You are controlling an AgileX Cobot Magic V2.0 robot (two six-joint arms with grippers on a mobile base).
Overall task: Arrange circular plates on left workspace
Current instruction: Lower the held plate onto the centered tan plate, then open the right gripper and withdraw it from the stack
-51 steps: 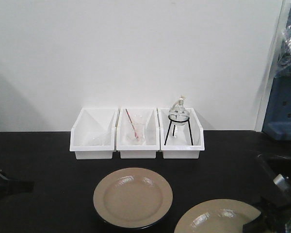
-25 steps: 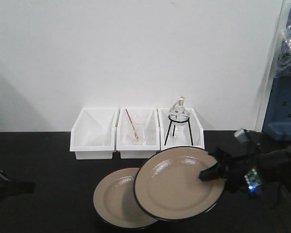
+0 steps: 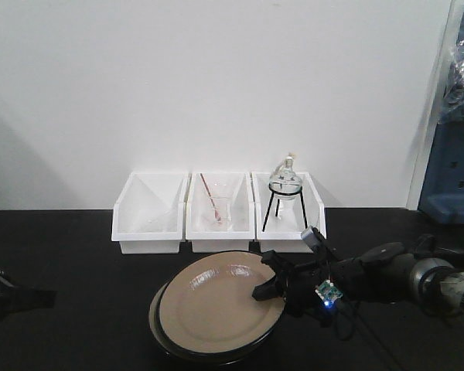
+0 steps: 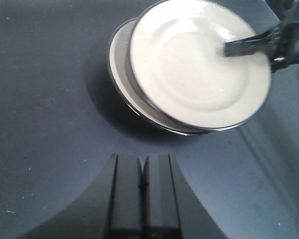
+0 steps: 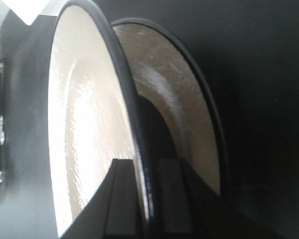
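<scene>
Our right gripper (image 3: 267, 289) clasped the upper plate (image 3: 216, 303) by its rim over the lower plate (image 4: 118, 59); the left gripper (image 4: 142, 185) had its fingers clenched.

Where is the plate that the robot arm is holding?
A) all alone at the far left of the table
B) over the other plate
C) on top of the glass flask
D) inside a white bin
B: the right gripper has its jaws on the rim of the held plate, which sits tilted over the other plate and covers most of it.
</scene>
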